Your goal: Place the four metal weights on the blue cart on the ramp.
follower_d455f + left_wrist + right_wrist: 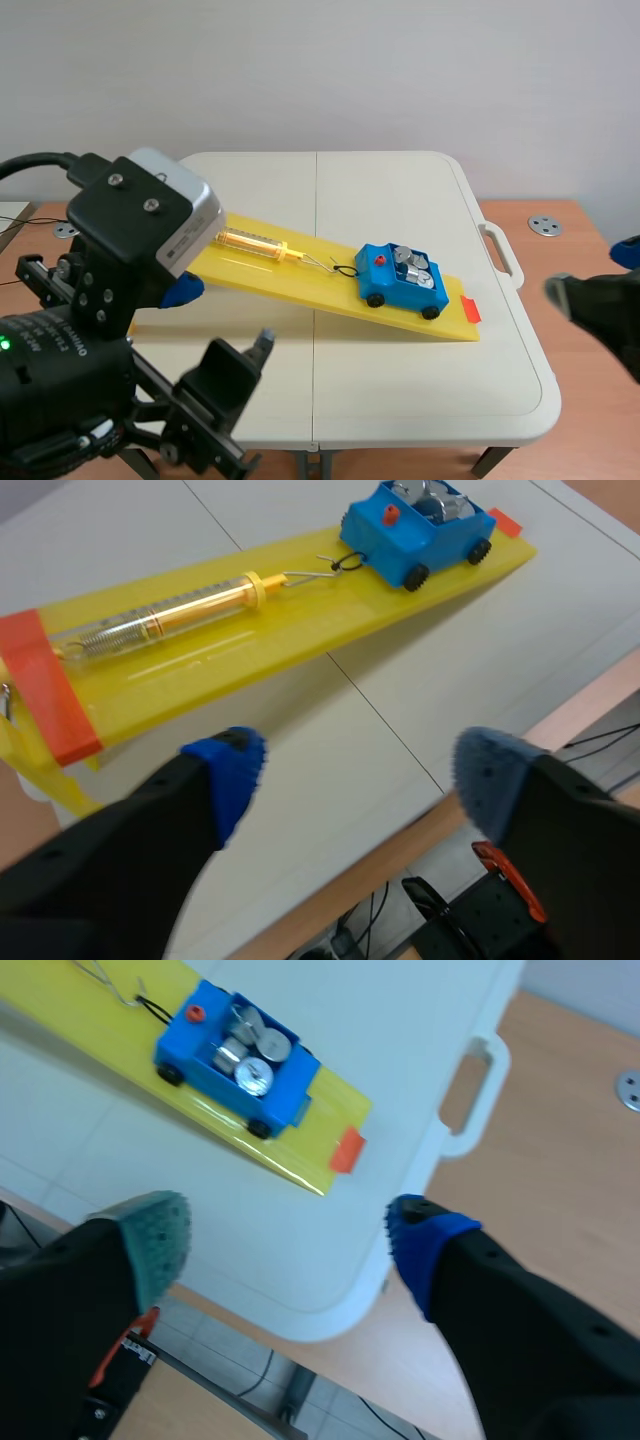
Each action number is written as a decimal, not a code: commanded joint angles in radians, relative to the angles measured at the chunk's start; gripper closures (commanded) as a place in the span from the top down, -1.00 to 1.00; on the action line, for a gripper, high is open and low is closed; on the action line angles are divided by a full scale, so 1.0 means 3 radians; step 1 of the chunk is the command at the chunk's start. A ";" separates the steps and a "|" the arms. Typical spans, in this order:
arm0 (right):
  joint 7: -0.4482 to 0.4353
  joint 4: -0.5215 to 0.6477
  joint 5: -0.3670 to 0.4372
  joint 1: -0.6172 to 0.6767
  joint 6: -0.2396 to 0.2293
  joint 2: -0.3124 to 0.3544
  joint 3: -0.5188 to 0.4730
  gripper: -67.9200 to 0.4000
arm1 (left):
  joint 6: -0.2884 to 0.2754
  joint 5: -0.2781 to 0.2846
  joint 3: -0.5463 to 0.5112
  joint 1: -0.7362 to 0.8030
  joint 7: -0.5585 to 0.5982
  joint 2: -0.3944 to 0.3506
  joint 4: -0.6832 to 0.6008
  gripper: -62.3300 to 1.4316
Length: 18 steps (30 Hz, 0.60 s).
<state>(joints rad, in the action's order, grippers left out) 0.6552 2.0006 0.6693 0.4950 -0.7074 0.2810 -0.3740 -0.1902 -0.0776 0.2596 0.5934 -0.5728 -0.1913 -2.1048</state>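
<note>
Wide and empty, the jaws of left gripper (360,770) and right gripper (290,1230) hover by the near edge of the tabletop (400,380). Beyond, metal weights (412,266) already sit in the blue cart (390,290), low on the yellow ramp (300,278). A stray nudge could unhook its spring scale (255,240), letting the cart roll off.

Scene view faces across the table (420,390) — both wrist views look down, sharing the blue cart (393,291).

A white folding table (400,390) is carrying the setup, its carry handle (500,250) sticking out at the right edge. A yellow ramp (290,280) is lying directly on it, slanting from the left edge toward the right edge, with the low end sitting rightward.
</note>
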 commanded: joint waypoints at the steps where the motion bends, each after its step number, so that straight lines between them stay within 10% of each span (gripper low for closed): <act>1: -0.0409 0.0243 0.0098 -0.0053 -0.0003 -0.0017 0.0092 0.60 | 0.0181 0.0111 -0.0088 0.0036 0.0356 -0.0020 -0.0285 0.75; 4: -0.0505 0.0240 0.0023 -0.0051 0.0195 -0.0033 0.0276 0.96 | 0.0259 0.0111 -0.0086 0.0081 0.0440 -0.0020 -0.0285 0.99; 18: -0.0549 0.0240 -0.0127 -0.0052 0.0354 -0.0032 0.0422 0.95 | 0.0404 0.0109 -0.0086 0.0079 0.0610 -0.0020 -0.0285 1.00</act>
<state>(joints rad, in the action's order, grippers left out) 0.6289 2.0003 0.5869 0.4889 -0.6128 0.2409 -0.1902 -0.1192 -0.0776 0.2588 0.6201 -0.5404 -0.1909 -2.1048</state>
